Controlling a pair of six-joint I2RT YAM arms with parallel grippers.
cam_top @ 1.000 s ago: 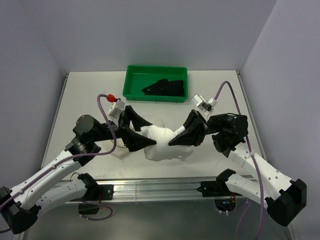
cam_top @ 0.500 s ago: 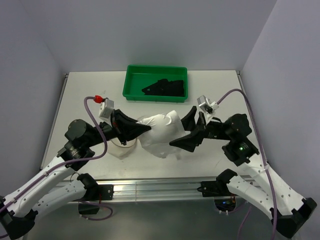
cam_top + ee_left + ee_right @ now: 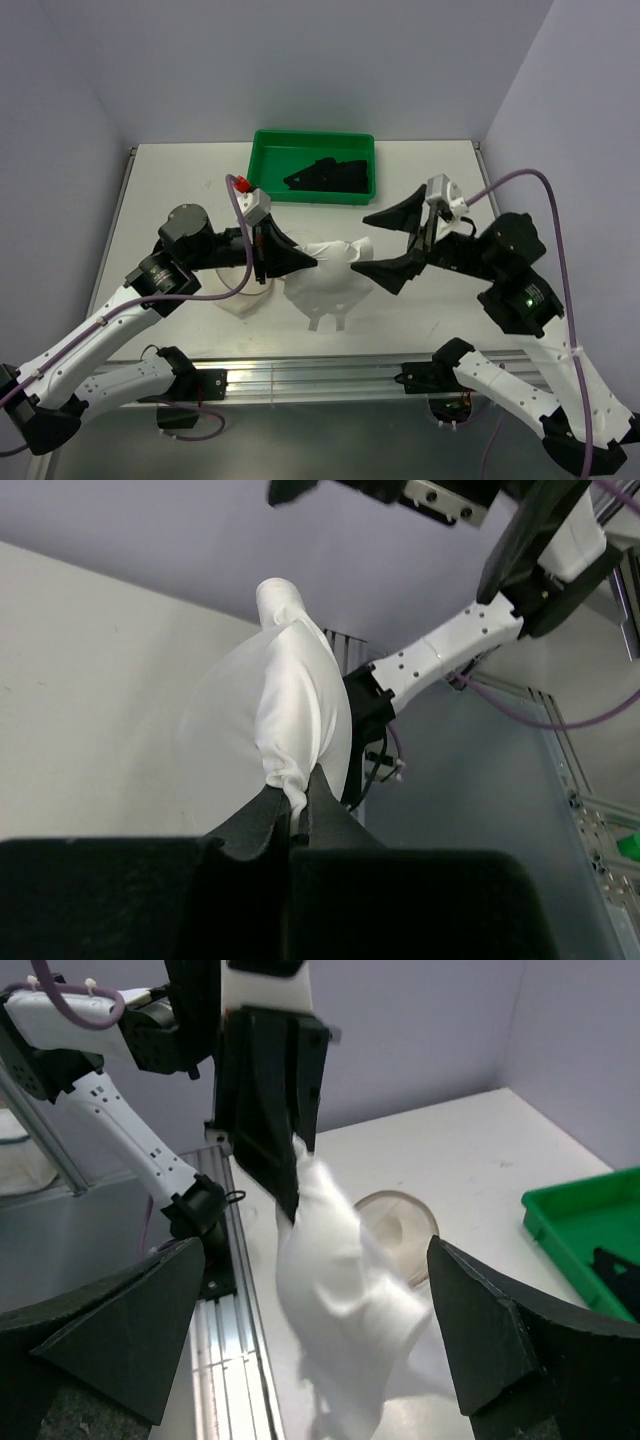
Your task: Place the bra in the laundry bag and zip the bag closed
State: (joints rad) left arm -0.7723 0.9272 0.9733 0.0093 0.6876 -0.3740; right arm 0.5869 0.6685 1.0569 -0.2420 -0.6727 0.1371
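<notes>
- Left hand (image 3: 306,262): jaws pinched shut on a gather of the laundry bag (image 3: 332,278), gripping it at its nine o'clock edge so that it hangs crumpled over the desk (image 3: 180,190).
- Right hand (image 3: 362,244): jaws spread wide and holding nothing, poised at the bag's three o'clock, just beside the mesh.
- Bra (image 3: 328,175): lies in the green tray (image 3: 262,170), at twelve o'clock from the bag and well apart from both hands.
- Step, as judged: the bag is being readied and the bra is not yet inside. The next move probably calls for the free right hand to take the opposite rim and spread the mouth.
</notes>
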